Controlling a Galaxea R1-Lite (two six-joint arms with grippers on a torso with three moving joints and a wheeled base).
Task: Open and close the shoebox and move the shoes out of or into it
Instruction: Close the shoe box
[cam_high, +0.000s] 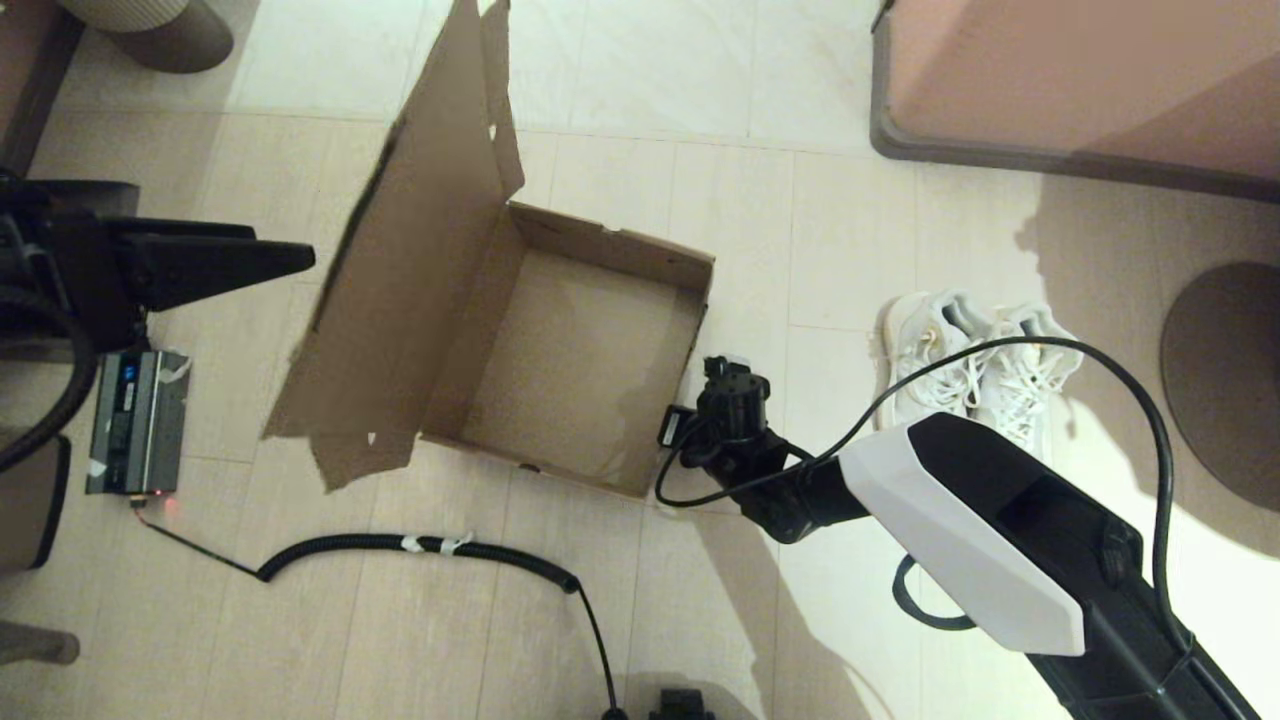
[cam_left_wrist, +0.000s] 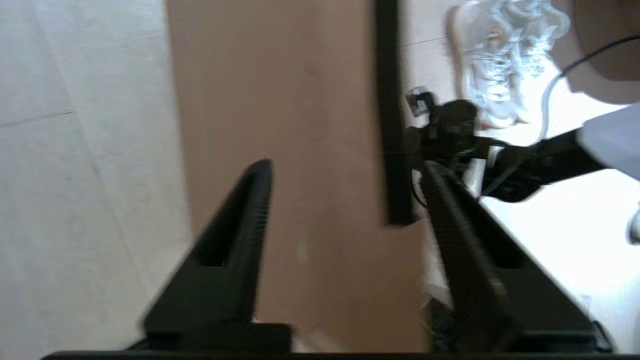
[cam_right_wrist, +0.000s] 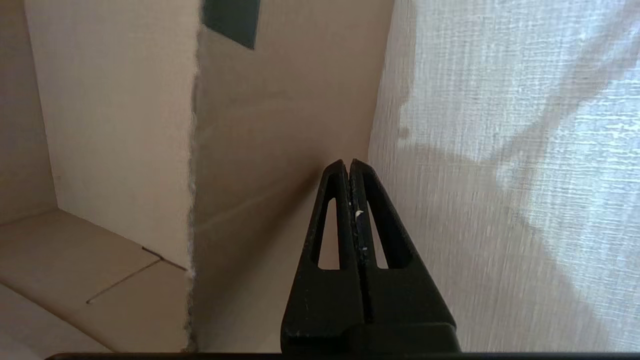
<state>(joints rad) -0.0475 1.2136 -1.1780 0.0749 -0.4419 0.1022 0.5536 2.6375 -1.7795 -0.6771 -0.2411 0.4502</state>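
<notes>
The brown shoebox (cam_high: 610, 245) lies open and empty on the tiled floor. Its hinged lid (cam_high: 420, 250) stands up on the box's left side. The white shoes (cam_high: 975, 360) sit side by side on the floor to the right of the box, also seen as shoes (cam_left_wrist: 500, 65) in the left wrist view. My right gripper (cam_right_wrist: 348, 164) is shut on nothing and points down just outside the box's right wall (cam_right_wrist: 280, 125). In the head view its wrist (cam_high: 735, 405) hides the fingers. My left gripper (cam_high: 300, 262) hangs open to the left of the lid (cam_left_wrist: 300, 100), holding nothing.
A black corrugated cable (cam_high: 420, 545) curls across the floor in front of the box. A grey device (cam_high: 135, 420) lies at the left. A pink furniture piece (cam_high: 1080, 80) fills the back right, and a round dark base (cam_high: 1230, 380) sits at the right edge.
</notes>
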